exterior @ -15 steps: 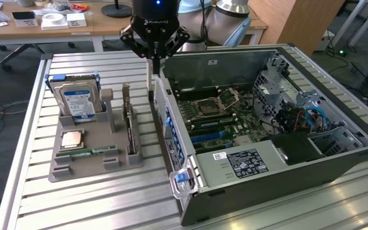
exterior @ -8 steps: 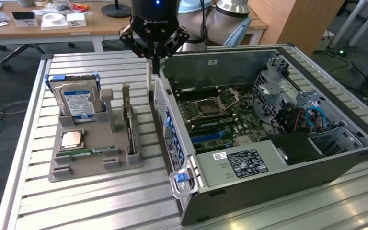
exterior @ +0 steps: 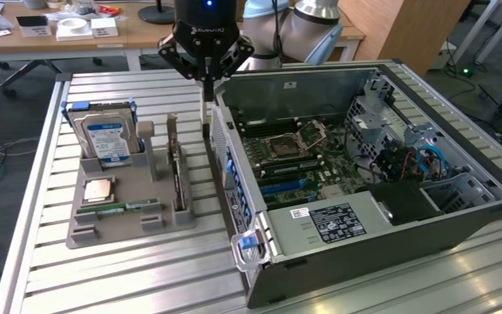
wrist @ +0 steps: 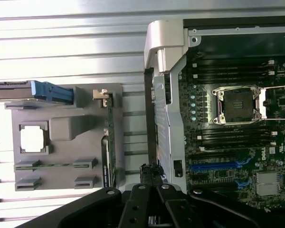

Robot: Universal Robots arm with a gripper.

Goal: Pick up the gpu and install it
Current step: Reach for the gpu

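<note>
The gpu [exterior: 178,173] stands on edge in the grey holder [exterior: 120,230], in the slot nearest the computer case; it is a thin green card with a dark face and a silver bracket at its far end. In the wrist view the gpu [wrist: 110,137] runs as a narrow green line along the holder [wrist: 61,156]. My gripper [exterior: 206,80] hangs high, above the gap between the holder and the case's far rear corner. Its fingers are shut and nothing shows between them. In the wrist view the gripper [wrist: 149,173] sits beside the case's rear wall, apart from the gpu.
The open computer case [exterior: 365,255] lies on its side, with blue card slots [exterior: 282,188] on its motherboard. The holder also carries a hard drive [exterior: 107,134], a processor chip [exterior: 99,190] and a RAM stick [exterior: 116,209]. All rest on a slatted metal table [exterior: 102,281].
</note>
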